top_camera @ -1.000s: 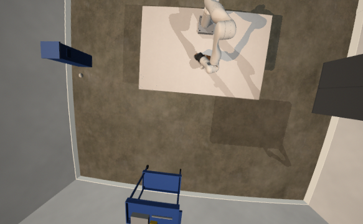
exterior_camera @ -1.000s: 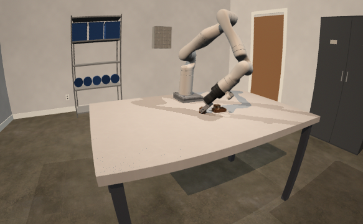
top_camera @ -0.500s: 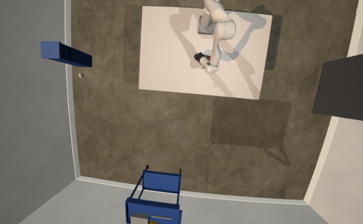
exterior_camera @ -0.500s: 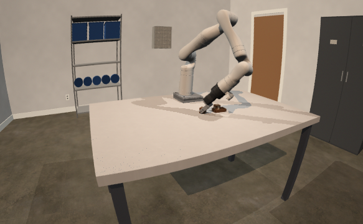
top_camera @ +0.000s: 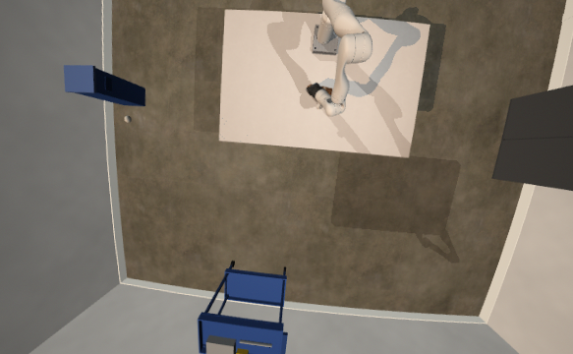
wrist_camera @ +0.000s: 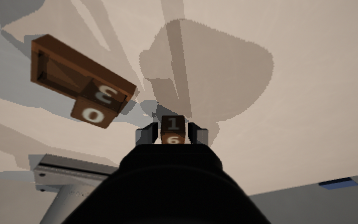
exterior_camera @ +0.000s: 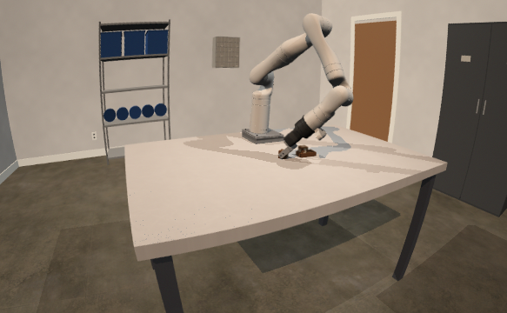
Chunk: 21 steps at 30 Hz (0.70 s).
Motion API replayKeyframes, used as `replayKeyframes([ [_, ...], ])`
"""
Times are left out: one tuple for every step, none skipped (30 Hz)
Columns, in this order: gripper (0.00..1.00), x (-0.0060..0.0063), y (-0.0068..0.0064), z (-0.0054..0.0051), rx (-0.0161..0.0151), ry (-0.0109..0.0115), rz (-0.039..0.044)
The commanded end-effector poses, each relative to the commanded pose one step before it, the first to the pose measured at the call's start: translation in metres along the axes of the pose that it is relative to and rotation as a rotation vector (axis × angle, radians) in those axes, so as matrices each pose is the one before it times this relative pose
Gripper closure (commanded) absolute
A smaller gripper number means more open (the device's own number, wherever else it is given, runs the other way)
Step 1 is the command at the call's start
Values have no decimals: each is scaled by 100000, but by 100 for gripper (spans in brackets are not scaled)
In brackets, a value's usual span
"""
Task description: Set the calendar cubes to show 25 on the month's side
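In the wrist view a brown wooden tray lies at the upper left. One brown cube sits at its near end, showing 3 on one face and 0 on another. A second brown cube stands on the table outside the tray, showing 1 and 6. My gripper is open, low over the table, with one finger on each side of this loose cube; the fingers do not grip it. In the exterior view the gripper is just left of the tray.
The arm's base plate stands on the table behind the tray and shows at the lower left of the wrist view. A shelf and a dark cabinet stand away from the table.
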<state>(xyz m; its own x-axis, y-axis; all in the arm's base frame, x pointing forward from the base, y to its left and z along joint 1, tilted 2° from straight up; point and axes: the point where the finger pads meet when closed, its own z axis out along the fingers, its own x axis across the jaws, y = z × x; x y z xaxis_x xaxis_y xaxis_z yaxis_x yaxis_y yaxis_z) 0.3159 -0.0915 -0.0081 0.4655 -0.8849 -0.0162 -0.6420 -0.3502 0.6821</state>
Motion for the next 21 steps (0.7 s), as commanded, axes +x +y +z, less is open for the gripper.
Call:
replayKeyframes([
  [10,28,15,-68,116,57,63],
  [10,0,0,0,0,0,0],
  [10,0,0,0,0,0,0],
  [10,0,0,0,0,0,0],
  [10,0,0,0,0,0,0],
  [10,0,0,0,0,0,0],
  [10,0,0,0,0,0,0],
  [10,0,0,0,0,0,0],
  [10,0,0,0,0,0,0],
  [10,0,0,0,0,0,0],
  [10,0,0,0,0,0,0],
  [10,0,0,0,0,0,0],
  [10,0,0,0,0,0,0],
  [10,0,0,0,0,0,0],
  [40,0,0,0,0,0,0],
  [40,0,0,0,0,0,0],
  [40,0,0,0,0,0,0],
  [40,0,0,0,0,0,0],
  [40,0,0,0,0,0,0],
  [40,0,0,0,0,0,0],
  [40,0,0,0,0,0,0],
])
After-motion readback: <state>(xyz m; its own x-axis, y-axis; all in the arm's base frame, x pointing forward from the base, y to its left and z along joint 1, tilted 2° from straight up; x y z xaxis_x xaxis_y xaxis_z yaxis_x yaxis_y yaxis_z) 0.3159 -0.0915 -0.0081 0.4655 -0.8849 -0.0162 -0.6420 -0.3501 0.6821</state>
